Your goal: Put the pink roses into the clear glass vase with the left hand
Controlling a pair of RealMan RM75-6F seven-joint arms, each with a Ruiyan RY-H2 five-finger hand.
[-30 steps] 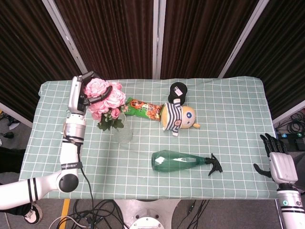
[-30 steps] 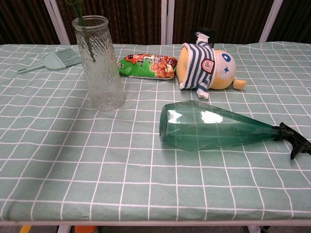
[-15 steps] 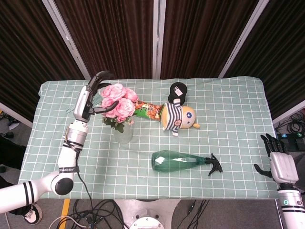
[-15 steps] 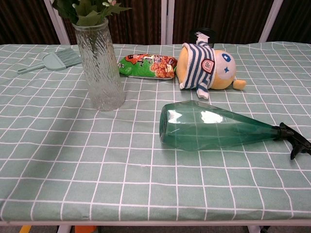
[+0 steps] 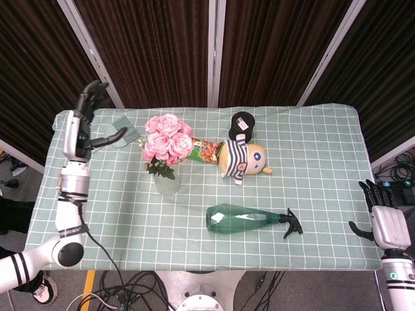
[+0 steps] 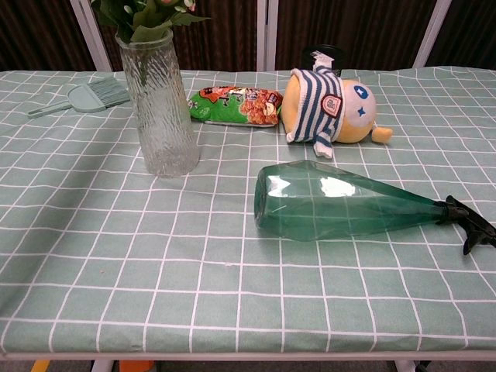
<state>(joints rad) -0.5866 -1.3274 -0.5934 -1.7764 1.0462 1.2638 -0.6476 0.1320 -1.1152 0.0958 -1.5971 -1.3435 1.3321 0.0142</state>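
The pink roses (image 5: 168, 138) stand in the clear glass vase (image 5: 168, 182), their blooms above its mouth. In the chest view the ribbed vase (image 6: 160, 108) stands upright at the left, with green leaves (image 6: 147, 14) sticking out of its top. My left hand (image 5: 89, 124) is raised over the table's far left edge, well left of the roses, fingers spread and holding nothing. My right hand (image 5: 384, 217) hangs off the table's right front corner, fingers apart and empty.
A snack bag (image 5: 202, 149), a striped plush toy (image 5: 241, 157) and a black cup (image 5: 242, 124) lie right of the vase. A green spray bottle (image 5: 253, 219) lies on its side nearer the front. A small teal brush (image 6: 85, 96) sits behind the vase.
My left hand let go of the roses and drew back to the left. The roses dropped into the vase and now stand there on their own.
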